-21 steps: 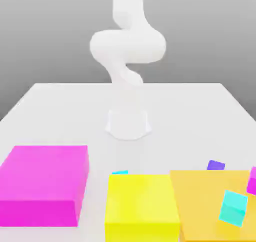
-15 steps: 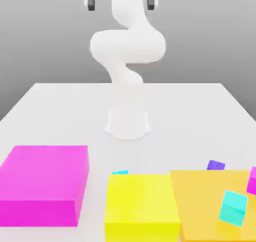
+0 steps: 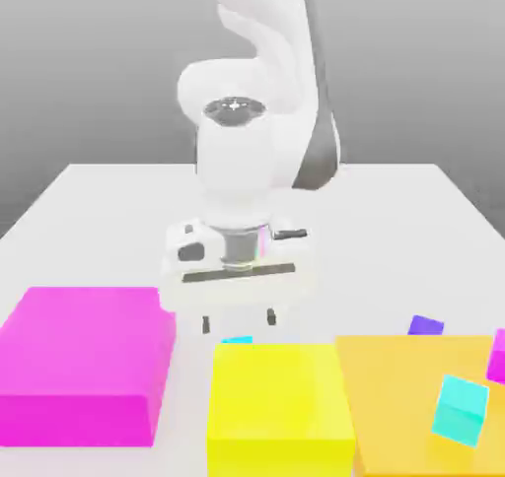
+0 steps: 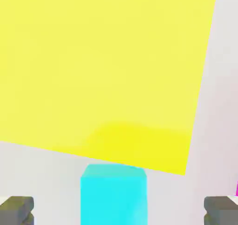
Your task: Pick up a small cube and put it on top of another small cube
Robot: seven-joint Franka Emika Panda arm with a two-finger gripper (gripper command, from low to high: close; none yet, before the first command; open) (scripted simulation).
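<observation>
The small cube [image 3: 237, 340] is a tiny sky-cyan cube on the white table, tight against the far side of the big yellow block [image 3: 279, 406]. My gripper [image 3: 238, 321] hangs directly over it, open, one dark finger to each side. In the hand view the small cube [image 4: 114, 194] sits between the two fingertips [image 4: 16, 210], with wide gaps on both sides and nothing touching it; my gripper [image 4: 118, 211] is open there too. The yellow block [image 4: 102, 70] lies just beyond the cube.
A big magenta block [image 3: 84, 362] lies at the exterior view's left and a big orange block [image 3: 414, 406] at its right. A turquoise cube [image 3: 461, 409] rests tilted on the orange block. A small purple cube [image 3: 426, 324] sits behind it, and a magenta piece [image 3: 498, 355] shows at the right edge.
The arm has folded forward and down from high up. The open gripper, earlier near the top of the view, now hangs just above the cyan cube. No block has moved.
</observation>
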